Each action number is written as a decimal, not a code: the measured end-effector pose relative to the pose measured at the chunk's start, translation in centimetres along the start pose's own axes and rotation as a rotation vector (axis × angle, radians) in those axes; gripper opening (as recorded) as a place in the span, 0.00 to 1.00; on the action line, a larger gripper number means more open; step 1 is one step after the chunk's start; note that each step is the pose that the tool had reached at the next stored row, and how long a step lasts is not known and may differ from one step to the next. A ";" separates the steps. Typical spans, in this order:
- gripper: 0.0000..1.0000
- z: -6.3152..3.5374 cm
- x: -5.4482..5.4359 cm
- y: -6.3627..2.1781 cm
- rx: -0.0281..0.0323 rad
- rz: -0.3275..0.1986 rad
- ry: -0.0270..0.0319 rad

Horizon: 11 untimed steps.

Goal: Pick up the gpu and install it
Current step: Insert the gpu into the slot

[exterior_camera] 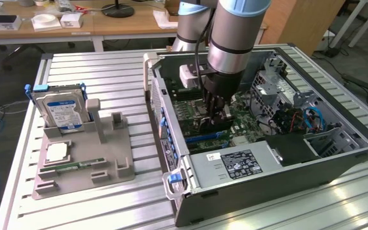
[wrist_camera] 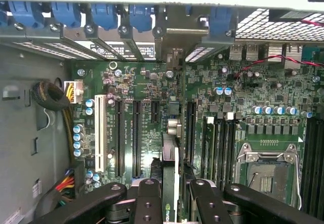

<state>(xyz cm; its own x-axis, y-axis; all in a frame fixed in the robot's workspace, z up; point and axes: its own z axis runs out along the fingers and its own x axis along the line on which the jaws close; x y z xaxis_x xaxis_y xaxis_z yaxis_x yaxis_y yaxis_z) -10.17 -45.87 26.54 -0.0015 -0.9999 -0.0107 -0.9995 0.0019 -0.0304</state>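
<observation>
Slatted aluminium tabletop (exterior_camera: 94,72) carries one open computer case (exterior_camera: 337,163) and, beside it, one grey plastic holder (exterior_camera: 82,167) with a boxy silver hard drive (exterior_camera: 59,111) standing upright. Inside the case, the gripper (wrist_camera: 174,188) is clamped on the gpu (wrist_camera: 171,148), a thin card held edge-on above the green motherboard (wrist_camera: 253,97). Beyond it, one white slot (wrist_camera: 99,133) runs alongside several long black ones.
</observation>
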 end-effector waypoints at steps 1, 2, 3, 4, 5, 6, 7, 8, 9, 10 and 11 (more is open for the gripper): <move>0.26 0.06 0.0 0.00 0.0000 0.000 0.0001; 0.26 0.13 0.0 0.00 -0.0002 0.000 0.0005; 0.26 0.22 0.0 0.01 -0.0001 0.000 0.0004; 0.26 0.28 0.0 0.01 -0.0001 0.000 0.0003; 0.26 0.34 0.0 0.02 -0.0001 0.000 0.0003; 0.26 0.39 0.0 0.02 -0.0001 0.000 0.0003; 0.26 0.45 0.0 0.03 -0.0002 0.000 0.0000; 0.26 0.50 0.0 0.04 -0.0002 0.000 -0.0001; 0.26 0.55 0.0 0.04 -0.0002 0.000 -0.0003; 0.26 0.60 0.0 0.05 -0.0002 0.000 -0.0007; 0.26 0.64 0.0 0.05 -0.0002 0.000 -0.0009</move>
<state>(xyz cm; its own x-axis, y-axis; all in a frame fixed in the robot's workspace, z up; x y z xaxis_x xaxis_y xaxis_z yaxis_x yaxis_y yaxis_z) -10.21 -45.88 25.90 -0.0015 -0.9999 -0.0116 -0.9995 0.0019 -0.0302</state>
